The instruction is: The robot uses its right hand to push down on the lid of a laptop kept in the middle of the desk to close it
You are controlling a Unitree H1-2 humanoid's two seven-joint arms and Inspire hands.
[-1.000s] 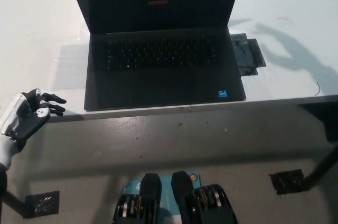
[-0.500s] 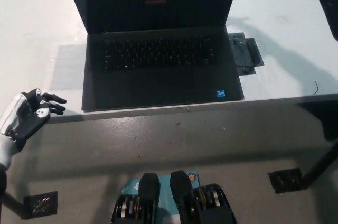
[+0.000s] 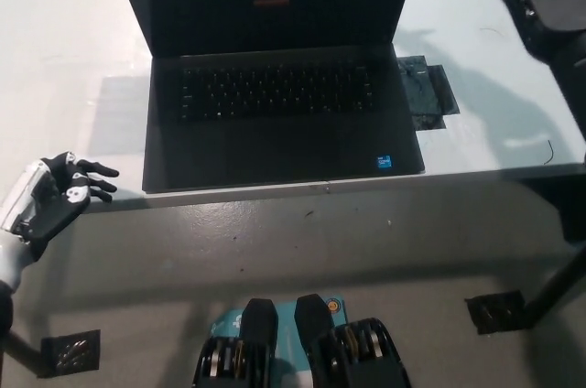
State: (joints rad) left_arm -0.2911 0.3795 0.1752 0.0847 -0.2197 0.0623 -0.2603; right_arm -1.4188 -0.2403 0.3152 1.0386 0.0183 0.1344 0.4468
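The black laptop (image 3: 275,113) stands open in the middle of the white desk (image 3: 73,59), its dark screen leaning back at the picture's top and its keyboard facing me. My black right arm (image 3: 542,8) reaches in from the upper right, raised above the desk to the right of the lid and apart from it. Its hand is cut off by the picture's top edge. My white left hand (image 3: 50,196) rests open at the lower left, just off the desk's front edge.
A dark flat patch (image 3: 426,95) lies on the desk against the laptop's right side. The desk's front edge (image 3: 330,188) runs below the laptop, with grey floor beneath. A black desk leg and foot (image 3: 513,310) stand at the lower right.
My right arm has come further into view from the top right corner, moving left towards the lid. The laptop and my left hand are unchanged.
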